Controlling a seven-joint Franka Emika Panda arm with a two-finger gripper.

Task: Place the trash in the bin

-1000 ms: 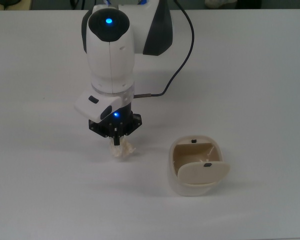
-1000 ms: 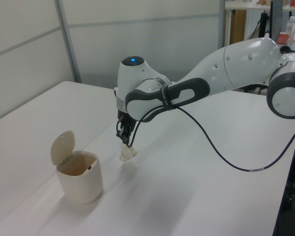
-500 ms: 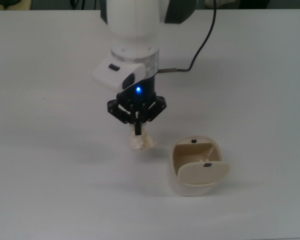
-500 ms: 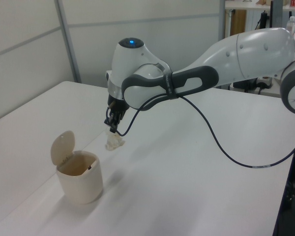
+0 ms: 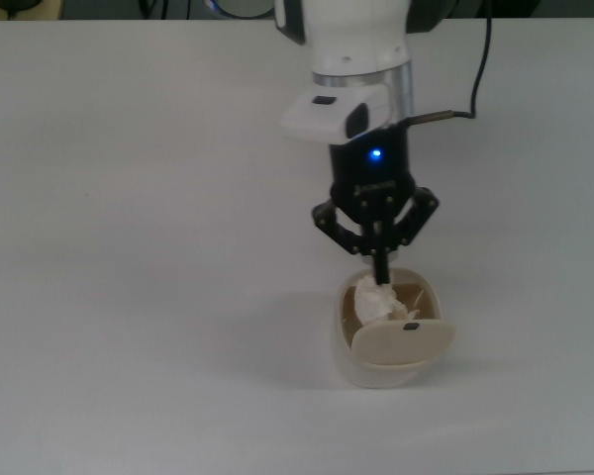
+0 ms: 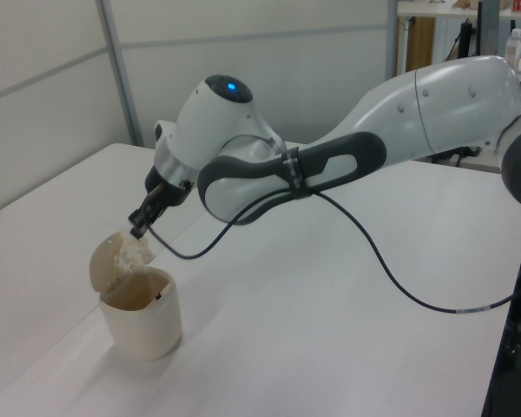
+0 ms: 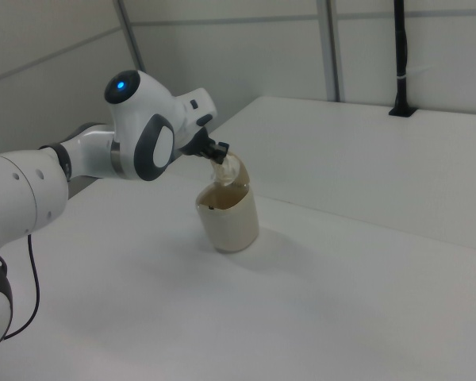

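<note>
**Paper wad poised over the open bin**

The claw [image 5: 380, 279] pinches the crumpled paper wad [image 5: 374, 300] just above the bin [image 5: 348, 356] mouth, beside its raised swing flap [image 5: 402, 340]. This looks like the drop stage; next, the claw should part directly over the opening. Nothing else shows inside the bin on the white counter [image 5: 129, 297].

You have a wide, plain white table [image 5: 129, 297] carrying just one thing directly on its surface, a small cream-beige rounded-square plastic bin [image 5: 386, 371] with its swing flap lid tipped up, standing upright toward the top view's lower right.
</note>
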